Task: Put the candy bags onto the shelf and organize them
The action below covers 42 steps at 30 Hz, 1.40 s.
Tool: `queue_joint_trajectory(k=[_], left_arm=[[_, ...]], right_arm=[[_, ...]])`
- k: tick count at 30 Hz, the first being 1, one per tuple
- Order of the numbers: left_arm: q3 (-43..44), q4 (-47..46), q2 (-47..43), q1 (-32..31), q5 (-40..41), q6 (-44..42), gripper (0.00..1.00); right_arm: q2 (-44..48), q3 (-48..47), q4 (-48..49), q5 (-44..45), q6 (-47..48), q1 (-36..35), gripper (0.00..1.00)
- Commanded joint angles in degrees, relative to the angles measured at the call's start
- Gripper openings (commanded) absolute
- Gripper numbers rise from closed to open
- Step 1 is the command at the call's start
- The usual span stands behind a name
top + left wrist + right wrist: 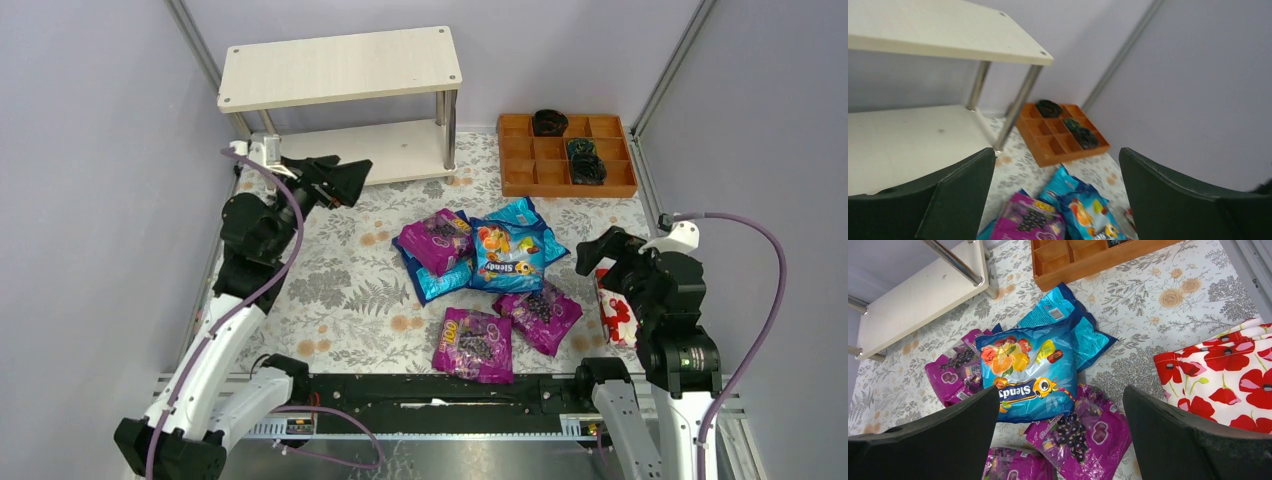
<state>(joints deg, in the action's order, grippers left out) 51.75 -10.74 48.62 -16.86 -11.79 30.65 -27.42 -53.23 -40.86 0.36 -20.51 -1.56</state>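
Note:
The shelf [340, 68] stands at the back left, with pale boards and metal legs; its lower board [903, 145] is bare. Six candy bags lie in a loose pile mid-table: blue ones [508, 255], [525, 215], [440, 282] and purple ones [437, 240], [541, 315], [474, 343]. My left gripper [355, 183] is open and empty, in front of the lower board, left of the pile [1057, 152]. My right gripper [598, 250] is open and empty, above the pile's right side, over a blue bag [1030, 375] and a purple bag [1083, 432].
An orange compartment tray [520, 178] with dark items sits at the back right, also in the left wrist view [1048, 150]. A white folded cloth with red flowers [615, 312] lies right of the pile, close under my right arm [1228, 375]. Grey walls enclose the table.

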Motion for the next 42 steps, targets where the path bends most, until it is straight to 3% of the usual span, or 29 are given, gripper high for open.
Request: queue_joint_trajectory(k=[1, 11, 20, 29, 42], left_arm=[[0.60, -6.51, 1.38, -1.20, -10.03, 4.42, 0.99], [-1.22, -12.52, 11.18, -4.85, -18.48, 12.22, 0.99], [-3.71, -6.19, 19.04, -16.92, -11.72, 14.94, 0.99], [-8.90, -7.68, 26.26, -37.54, 4.92, 16.62, 0.99], [-2.83, -7.84, 43.05, -39.04, 10.00, 14.64, 0.99]], right_arm=[[1.88, 0.99, 1.71, -0.27, -0.80, -0.37, 1.00], [1.53, 2.74, 3.43, -4.45, 0.03, -0.38, 1.00], [1.28, 3.46, 3.69, -4.42, -0.04, -0.37, 1.00], [2.05, 4.01, 3.85, -3.80, -0.06, -0.37, 1.00], [2.71, 4.10, 3.50, -3.86, -0.17, -0.37, 1.00]])
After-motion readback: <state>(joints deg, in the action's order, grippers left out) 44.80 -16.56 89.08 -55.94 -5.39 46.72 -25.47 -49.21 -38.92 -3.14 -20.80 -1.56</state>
